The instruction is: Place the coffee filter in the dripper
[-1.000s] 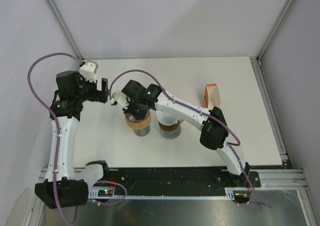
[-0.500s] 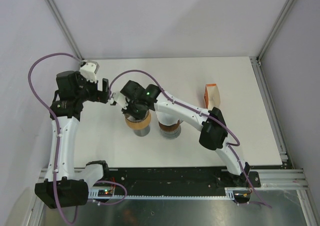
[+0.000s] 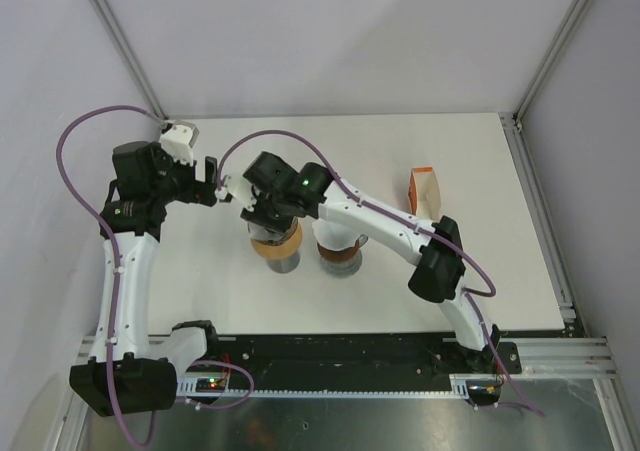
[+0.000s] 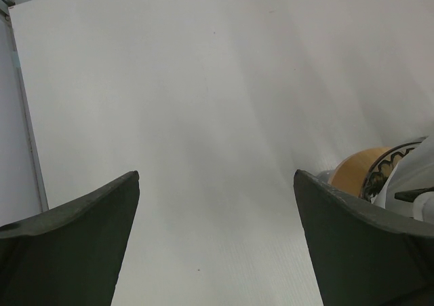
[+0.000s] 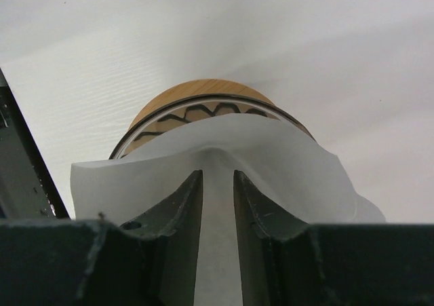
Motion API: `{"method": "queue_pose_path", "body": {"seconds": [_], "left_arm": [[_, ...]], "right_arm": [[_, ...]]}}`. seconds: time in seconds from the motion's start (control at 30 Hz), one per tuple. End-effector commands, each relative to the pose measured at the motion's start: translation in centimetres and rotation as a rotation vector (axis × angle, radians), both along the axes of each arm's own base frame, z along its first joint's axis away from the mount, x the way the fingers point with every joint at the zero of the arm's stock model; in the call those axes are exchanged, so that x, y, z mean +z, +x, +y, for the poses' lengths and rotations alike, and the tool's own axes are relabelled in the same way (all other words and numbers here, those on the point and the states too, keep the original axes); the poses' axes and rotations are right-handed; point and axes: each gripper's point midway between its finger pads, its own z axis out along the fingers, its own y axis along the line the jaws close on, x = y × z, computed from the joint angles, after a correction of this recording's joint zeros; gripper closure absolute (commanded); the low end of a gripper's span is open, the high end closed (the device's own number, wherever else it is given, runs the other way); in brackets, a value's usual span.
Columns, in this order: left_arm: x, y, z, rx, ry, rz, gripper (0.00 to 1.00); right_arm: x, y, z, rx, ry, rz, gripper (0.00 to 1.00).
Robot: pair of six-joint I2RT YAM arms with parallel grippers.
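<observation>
The dripper (image 5: 196, 92), a round cup with a wooden rim and a dark zigzag inside, stands on the white table (image 3: 400, 151) near the middle. It also shows in the top view, dripper (image 3: 276, 249), and at the right edge of the left wrist view, dripper (image 4: 358, 171). The white paper coffee filter (image 5: 291, 163) lies over its near rim. A raised fold of the filter runs between the fingers of my right gripper (image 5: 218, 172), which stand slightly apart. My right gripper (image 3: 262, 209) hovers right over the dripper. My left gripper (image 4: 217, 174) is wide open and holds nothing, just left of the dripper.
A second brown-banded vessel (image 3: 340, 253) stands right beside the dripper, under the right arm. An orange and white box (image 3: 425, 189) sits farther right. The left gripper (image 3: 210, 179) is close to the right wrist. Metal frame rails (image 3: 540, 211) border the table.
My right gripper's fingers have parted from shut to a narrow gap around the filter's fold. The right wrist has risen slightly. The left arm has stayed put.
</observation>
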Motion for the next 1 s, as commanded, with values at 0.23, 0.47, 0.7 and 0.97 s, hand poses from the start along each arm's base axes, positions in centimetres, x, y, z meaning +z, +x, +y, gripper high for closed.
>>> {"method": "queue_pose_path", "body": {"seconds": [0.23, 0.47, 0.7, 0.97], "left_arm": [[0.1, 0.2, -0.1, -0.015, -0.011, -0.016, 0.0], [-0.4, 0.5, -0.2, -0.024, -0.011, -0.002, 0.0], [-1.6, 1.0, -0.2, -0.032, -0.012, 0.03, 0.0], [-4.0, 3.0, 1.4, 0.047, 0.016, -0.007, 0.0]], "right_arm": [[8.0, 0.3, -0.5, -0.023, 0.141, -0.119, 0.65], [13.6, 1.1, -2.6, -0.102, 0.25, -0.196, 0.4], [19.5, 4.7, -9.5, -0.328, 0.43, -0.239, 0.01], [19.2, 10.6, -25.9, -0.786, 0.635, -0.296, 0.01]]}}
